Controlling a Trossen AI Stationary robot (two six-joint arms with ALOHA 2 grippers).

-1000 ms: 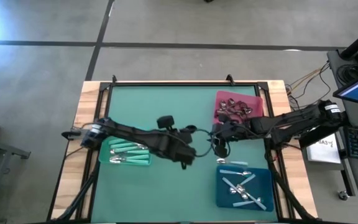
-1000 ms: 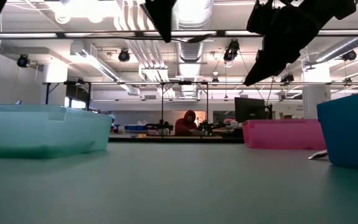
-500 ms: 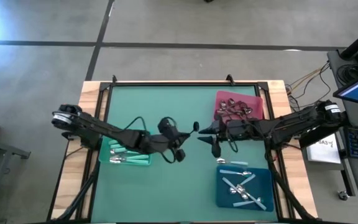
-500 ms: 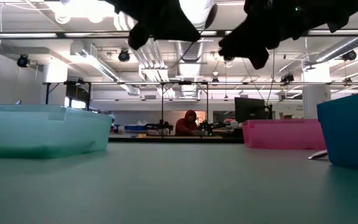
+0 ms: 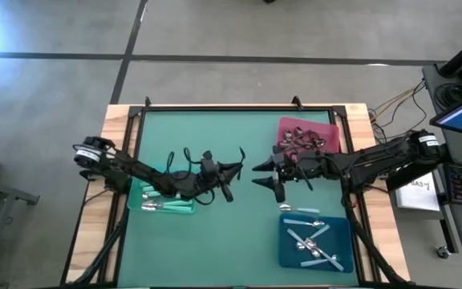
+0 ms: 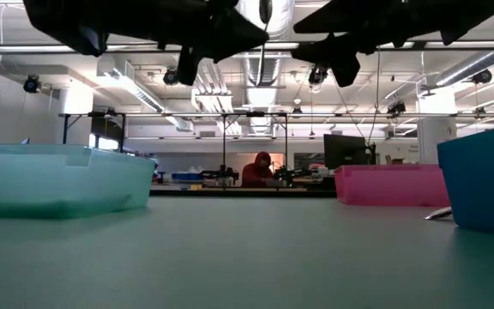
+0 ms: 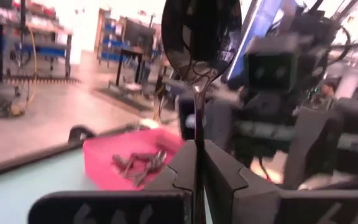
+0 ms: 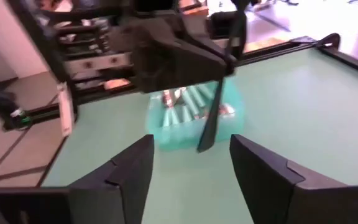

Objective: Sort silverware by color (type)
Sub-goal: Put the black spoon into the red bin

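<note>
While left end effector (image 7: 197, 163) pinches dark-handled spoon (image 7: 199, 43) shut, bowl pointing up, yours gapes empty; approach across handle axis above tabletop (image 5: 215, 233).

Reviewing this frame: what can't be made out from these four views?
- Handle colour of the spoon clamped in the left gripper: hidden between the fingers in the left wrist view, too small in the high view.
- Spoon count in the pink bin: tangled, too small from above.
</note>
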